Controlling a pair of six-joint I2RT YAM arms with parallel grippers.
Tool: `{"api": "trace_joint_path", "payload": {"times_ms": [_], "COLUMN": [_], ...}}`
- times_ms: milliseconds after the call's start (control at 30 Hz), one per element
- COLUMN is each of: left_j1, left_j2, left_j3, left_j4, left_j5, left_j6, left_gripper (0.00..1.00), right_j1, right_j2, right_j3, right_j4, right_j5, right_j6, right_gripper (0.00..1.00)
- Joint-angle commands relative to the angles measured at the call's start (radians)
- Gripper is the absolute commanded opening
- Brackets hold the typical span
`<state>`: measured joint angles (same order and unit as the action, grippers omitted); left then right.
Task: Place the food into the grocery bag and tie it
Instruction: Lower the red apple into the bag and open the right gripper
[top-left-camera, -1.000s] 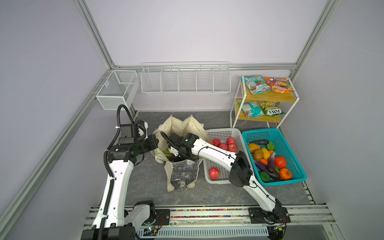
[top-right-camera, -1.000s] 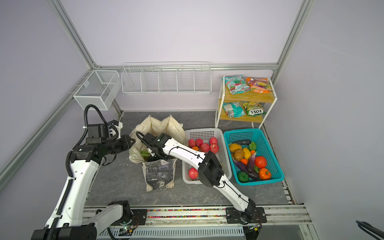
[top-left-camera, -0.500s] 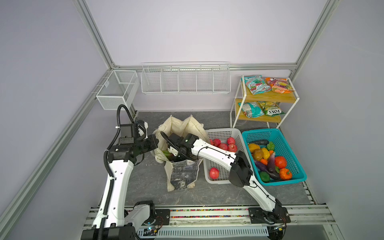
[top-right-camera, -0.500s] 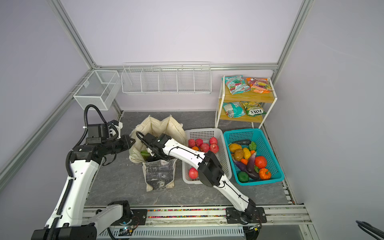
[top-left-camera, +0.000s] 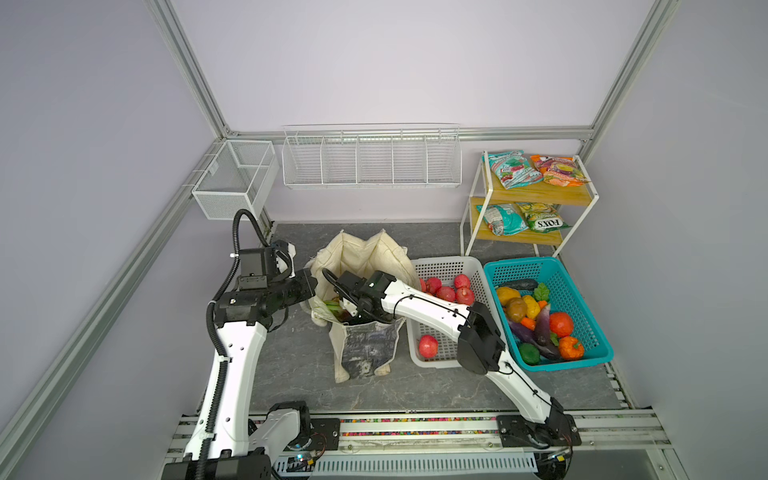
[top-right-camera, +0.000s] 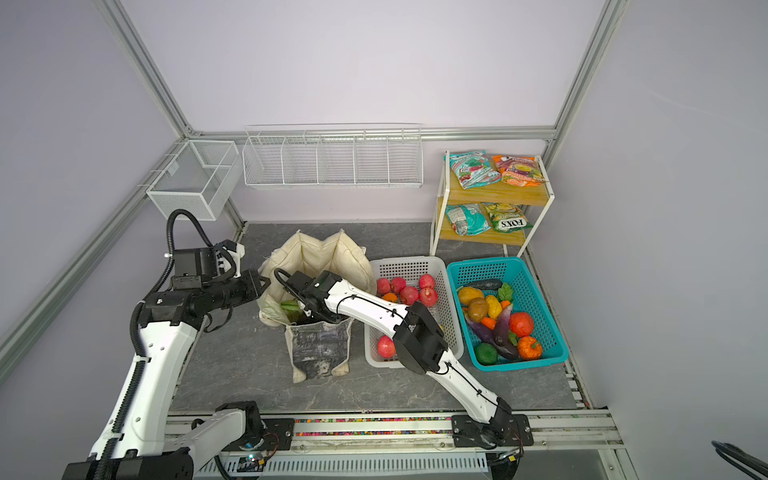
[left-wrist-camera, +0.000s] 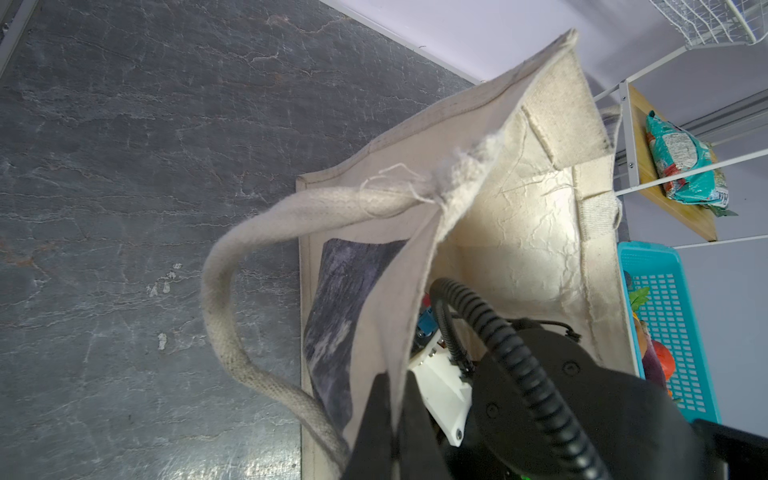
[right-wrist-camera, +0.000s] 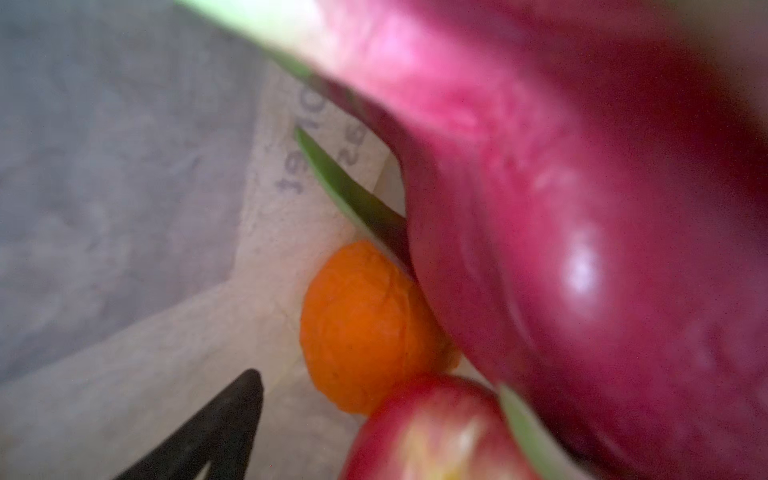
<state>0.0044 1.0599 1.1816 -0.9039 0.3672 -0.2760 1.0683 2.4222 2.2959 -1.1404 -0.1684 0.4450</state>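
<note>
releasing step: letting the dragon fruit (right-wrist-camera: 582, 249) go inside the grocery bag (top-left-camera: 365, 257), judging by the scene; loading not yet finished, tying not yet begun.
right gripper (top-left-camera: 348, 316): reaching down through the bag's mouth; showing one black finger (right-wrist-camera: 232, 419) in the right wrist view, standing apart from the fruit; hiding the second behind it; reading as spread wide, pinching nothing.
left gripper (left-wrist-camera: 395, 388): clenching the bag's rim between both fingers, pulling the mouth wide on the side facing the tabletop's left edge.
grocery bag: standing upright near the middle of the tabletop (top-left-camera: 291, 365), just beside the white basket (top-left-camera: 444, 259); trailing one cream handle (left-wrist-camera: 216, 299) outside the mouth.
dragon fruit: filling the right wrist view deep in the bag, lying over an orange piece (right-wrist-camera: 365, 328) and a red piece (right-wrist-camera: 432, 436) on the lining; blurring too much to tell resting from dropping.
doing it well: waiting for the fruit to settle clear of both fingers, then lifting straight up through the mouth, avoiding the lining and the handle; holding the left pinch firm meanwhile, stopping the soft wall from folding inward.
remaining: probably fetching more from the teal basket (top-left-camera: 523, 262), then gathering the handles.
</note>
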Motion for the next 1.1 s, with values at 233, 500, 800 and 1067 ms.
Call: {"api": "trace_joint_path", "payload": {"times_ms": [233,500,800,1067], "left_j1": [-0.006,-0.006,-0.006,-0.006], "left_j2": [-0.022,-0.024,-0.025,-0.028], "left_j3": [0.024,0.021,0.019,0.018], "left_j4": [0.002,0.005,0.005,0.007], "left_j5": [0.017,0.021,0.024,0.029], "left_j6": [0.009,0.009,0.010,0.009], "left_gripper": [0.00,0.00,0.00,0.00], "right_j1": [-0.005,-0.005,-0.005,-0.006], "right_j2": [-0.037,-0.062,-0.103,-0.164], "right_j3": [-0.006,0.029,0.114,0.188], "right_j4": [-0.004,-0.013,-0.032,-0.055], "right_j5": [0.037,0.072,0.159,0.283], "right_j6": [-0.008,0.004,0.008,-0.027], "right_gripper": [0.88,0.88,0.88,0.88]}}
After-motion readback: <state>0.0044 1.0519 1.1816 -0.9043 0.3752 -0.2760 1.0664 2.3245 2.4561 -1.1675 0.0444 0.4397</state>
